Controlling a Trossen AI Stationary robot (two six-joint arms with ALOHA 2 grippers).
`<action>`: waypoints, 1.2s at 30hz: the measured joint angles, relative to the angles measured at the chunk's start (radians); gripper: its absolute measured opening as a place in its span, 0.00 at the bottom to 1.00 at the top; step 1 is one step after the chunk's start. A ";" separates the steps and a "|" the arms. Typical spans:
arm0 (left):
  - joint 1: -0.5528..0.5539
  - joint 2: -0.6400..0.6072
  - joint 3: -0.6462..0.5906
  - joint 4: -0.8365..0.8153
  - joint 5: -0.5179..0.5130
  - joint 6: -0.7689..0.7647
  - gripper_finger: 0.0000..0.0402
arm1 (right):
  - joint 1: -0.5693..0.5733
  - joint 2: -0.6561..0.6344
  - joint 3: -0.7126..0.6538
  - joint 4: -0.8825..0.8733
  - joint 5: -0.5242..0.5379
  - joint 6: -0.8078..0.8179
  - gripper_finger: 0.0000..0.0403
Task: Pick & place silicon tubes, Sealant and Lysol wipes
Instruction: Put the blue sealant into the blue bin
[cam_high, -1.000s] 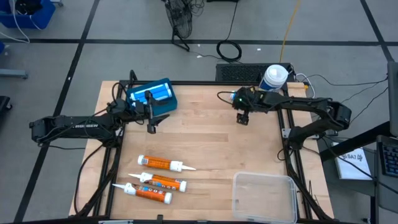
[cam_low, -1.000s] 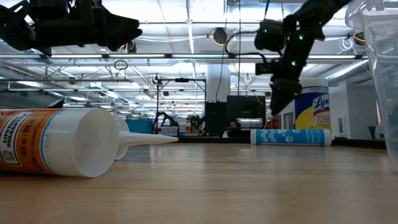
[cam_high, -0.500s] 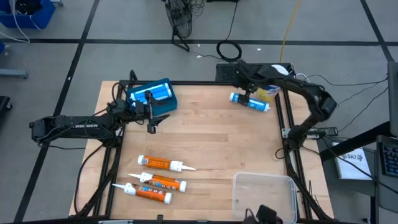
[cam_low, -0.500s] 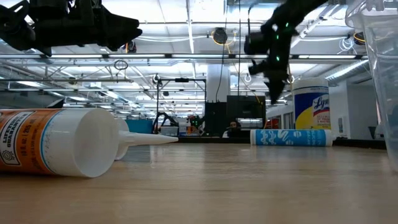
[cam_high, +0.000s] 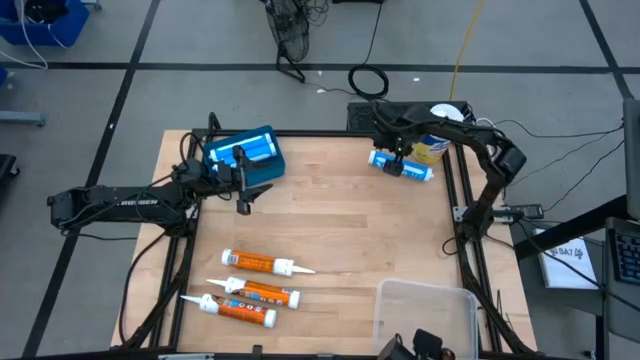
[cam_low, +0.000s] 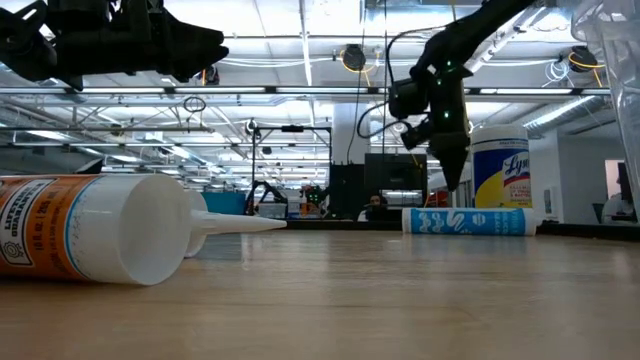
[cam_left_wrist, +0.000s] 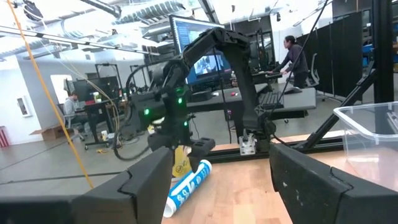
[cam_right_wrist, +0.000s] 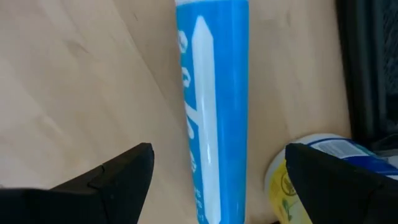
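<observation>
On my feed the wooden table (cam_high: 330, 230) had a clear plastic bin (cam_high: 425, 310) at its near right corner and a blue box (cam_high: 243, 152) at the far left, with the left gripper (cam_high: 243, 202) hanging just in front of that box, fingers apart and holding nothing. The Lysol wipes (cam_high: 437, 140) stood upright at the far right corner, right beside the blue sealant tube (cam_high: 402, 165) lying flat. I had the right gripper (cam_high: 395, 165) spread wide, hovering over that tube without gripping it, and the three orange silicone tubes (cam_high: 250, 285) lay together near the front left.
</observation>
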 joint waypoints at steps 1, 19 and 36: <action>0.000 0.000 0.000 0.000 0.000 0.000 0.67 | 0.007 -0.014 0.001 0.004 -0.001 0.004 0.84; 0.000 0.000 0.000 -0.021 0.000 0.003 0.66 | 0.091 -0.439 -0.205 0.162 0.229 0.191 0.04; 0.000 0.000 0.000 -0.042 0.000 -0.030 0.64 | -0.095 -0.573 -0.588 0.179 0.113 0.385 0.00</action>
